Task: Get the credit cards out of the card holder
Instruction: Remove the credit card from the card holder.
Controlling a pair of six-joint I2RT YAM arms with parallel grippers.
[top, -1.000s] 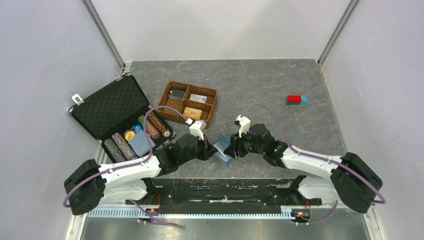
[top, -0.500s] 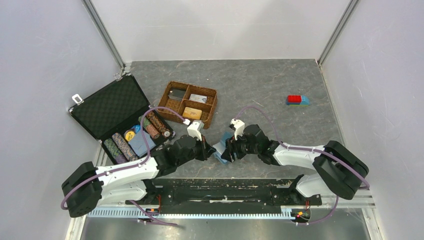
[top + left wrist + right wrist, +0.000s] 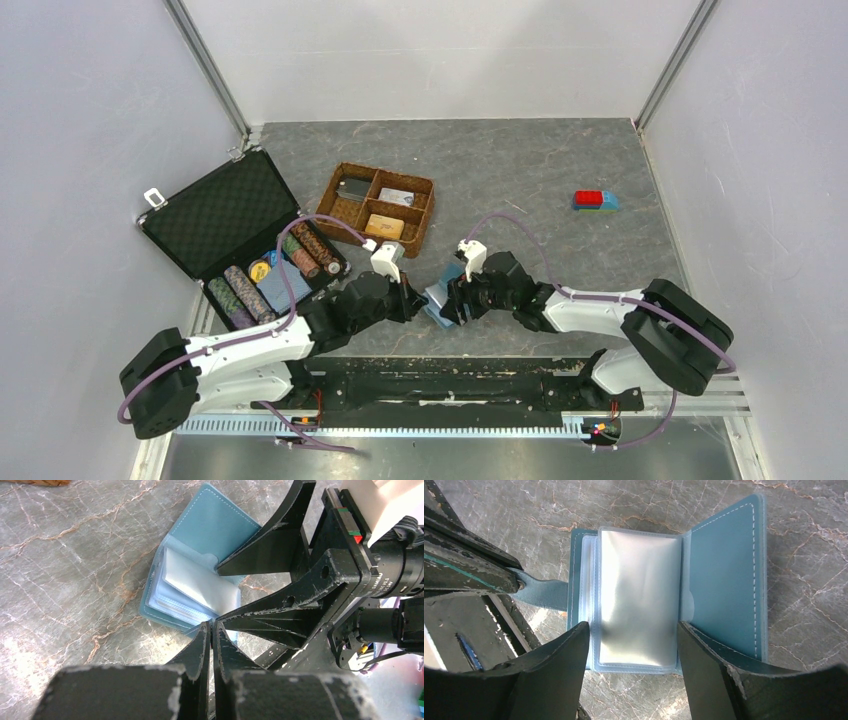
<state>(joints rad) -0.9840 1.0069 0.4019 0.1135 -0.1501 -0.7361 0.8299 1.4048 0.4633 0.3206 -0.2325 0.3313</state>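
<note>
The light-blue card holder (image 3: pixel 444 293) lies open on the marble tabletop between my two grippers. Its clear sleeves (image 3: pixel 636 595) shine with glare, and no credit cards show in them. Its inner cover (image 3: pixel 724 580) stands tilted up to the right. My left gripper (image 3: pixel 211 626) is shut on the holder's blue tab (image 3: pixel 541 594) at the near-left edge. My right gripper (image 3: pixel 631 627) is open, one finger on each side of the sleeve stack, just above it. In the left wrist view the right gripper's fingers (image 3: pixel 270 555) reach over the holder (image 3: pixel 200 575).
An open black case (image 3: pixel 215 215) with poker chips (image 3: pixel 300 250) stands at the left. A brown wicker tray (image 3: pixel 385 172) with several flat items sits behind the holder. A red and blue block (image 3: pixel 593 200) lies far right. Grey walls close in the table.
My right gripper has moved down over the holder and its jaws have spread wider. The left gripper keeps its hold on the tab and has shifted slightly left.
</note>
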